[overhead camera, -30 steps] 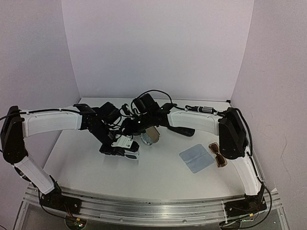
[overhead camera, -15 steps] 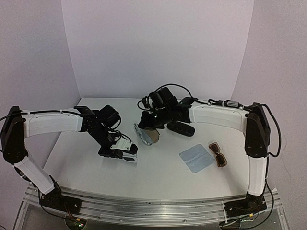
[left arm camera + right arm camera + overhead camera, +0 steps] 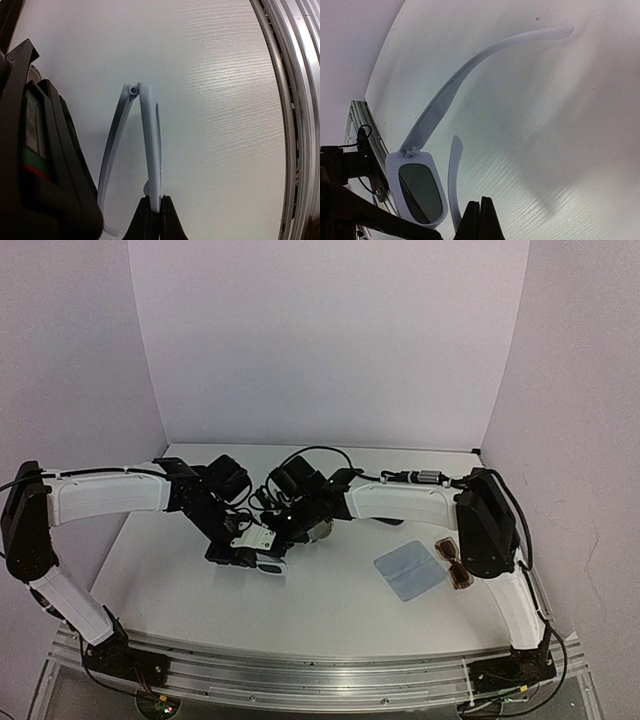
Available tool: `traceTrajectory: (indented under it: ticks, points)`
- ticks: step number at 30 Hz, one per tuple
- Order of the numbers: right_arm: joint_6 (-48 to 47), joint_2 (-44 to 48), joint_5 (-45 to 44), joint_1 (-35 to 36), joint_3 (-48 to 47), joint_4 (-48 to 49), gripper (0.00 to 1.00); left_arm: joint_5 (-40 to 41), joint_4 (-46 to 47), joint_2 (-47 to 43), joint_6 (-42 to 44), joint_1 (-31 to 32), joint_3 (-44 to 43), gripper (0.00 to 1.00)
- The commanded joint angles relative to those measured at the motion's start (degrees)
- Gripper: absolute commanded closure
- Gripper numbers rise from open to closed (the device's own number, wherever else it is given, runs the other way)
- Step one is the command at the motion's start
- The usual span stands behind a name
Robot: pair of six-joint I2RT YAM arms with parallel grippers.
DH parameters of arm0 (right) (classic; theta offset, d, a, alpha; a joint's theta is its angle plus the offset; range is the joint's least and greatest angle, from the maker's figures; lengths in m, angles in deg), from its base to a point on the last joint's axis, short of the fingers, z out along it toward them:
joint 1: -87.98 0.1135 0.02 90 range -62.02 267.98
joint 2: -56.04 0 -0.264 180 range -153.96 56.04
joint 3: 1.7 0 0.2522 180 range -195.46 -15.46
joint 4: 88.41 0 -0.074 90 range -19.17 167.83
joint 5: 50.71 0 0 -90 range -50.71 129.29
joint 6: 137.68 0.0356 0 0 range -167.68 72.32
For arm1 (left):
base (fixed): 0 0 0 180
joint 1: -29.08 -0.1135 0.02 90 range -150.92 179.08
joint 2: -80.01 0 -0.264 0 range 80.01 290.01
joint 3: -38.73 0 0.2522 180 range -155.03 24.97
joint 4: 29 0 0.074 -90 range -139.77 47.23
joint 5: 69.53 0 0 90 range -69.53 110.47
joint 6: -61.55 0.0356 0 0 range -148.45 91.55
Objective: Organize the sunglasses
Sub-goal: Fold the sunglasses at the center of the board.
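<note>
Sunglasses: 2 pairs. The white pair (image 3: 268,560) sits centre-left in the top view, held in the air above the tabletop (image 3: 320,610), same spot as half a second ago. The left jaws are clenched on its white frame, as before. The brown pair (image 3: 453,562) is at the right edge of the tabletop, just beside the light-blue cloth (image 3: 410,571); neither has moved.

Changed: the right arm (image 3: 400,502) has swung back down toward frame centre; half a second ago its wrist was further up and right. The right jaws are clenched with nothing between them, tips just beside the white pair's folded temple (image 3: 454,175). The patterned case (image 3: 319,530), fully visible before, is now mostly hidden under the right arm.

Count: 2 sunglasses, 1 cloth, 2 cases partly visible, 2 arms.
</note>
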Motion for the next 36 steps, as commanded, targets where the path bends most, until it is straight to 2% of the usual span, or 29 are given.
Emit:
traceTrajectory:
  ticks: [1, 9, 13, 16, 20, 26, 28, 32, 34, 36]
  points:
    - [-2.4, -0.6, 6.6, 1.1, -4.0, 1.7, 1.0, -0.7, 1.6, -0.3, -0.6, 0.1, -3.1, 1.0]
    - [-8.4, 1.5, 14.8, 1.1, -1.5, 1.6, 1.0, -0.8, 2.3, -0.2, -0.4, 0.1, -3.1, 1.0]
    - [-9.5, 6.5, 13.6, -1.8, 3.7, 1.9, 0.99, -1.0, 2.0, -0.3, -1.5, 0.1, -2.2, 1.0]
    - [-8.6, 10.7, 9.3, -5.6, 7.8, 2.9, 0.88, -1.3, 2.2, -0.6, -3.5, -0.1, -0.8, 1.0]
    - [-13.4, 15.7, 7.4, -7.1, 10.0, 5.4, 0.67, -2.4, 2.6, -0.4, -7.5, -0.2, -0.7, 1.0]
    - [-12.5, 23.6, 5.5, -10.7, 18.8, 11.9, 0.48, -6.2, 2.1, 1.9, -17.6, -3.0, -4.6, 1.0]
    - [-9.9, 27.3, 5.0, -12.7, 24.0, 16.4, 0.39, -9.7, 1.7, 3.2, -22.6, -5.8, -7.5, 1.0]
    - [-4.5, 34.1, 5.3, -14.5, 34.2, 30.1, 0.34, -23.0, 0.3, 5.9, -33.8, -12.3, -15.9, 1.0]
    - [-0.1, 36.4, 7.0, -14.5, 39.9, 38.7, 0.32, -29.3, 2.1, 5.8, -39.5, -14.0, -18.0, 1.0]
    - [4.2, 37.5, 8.2, -14.5, 43.2, 45.4, 0.25, -33.8, 6.0, 4.6, -46.1, -14.6, -18.1, 1.0]
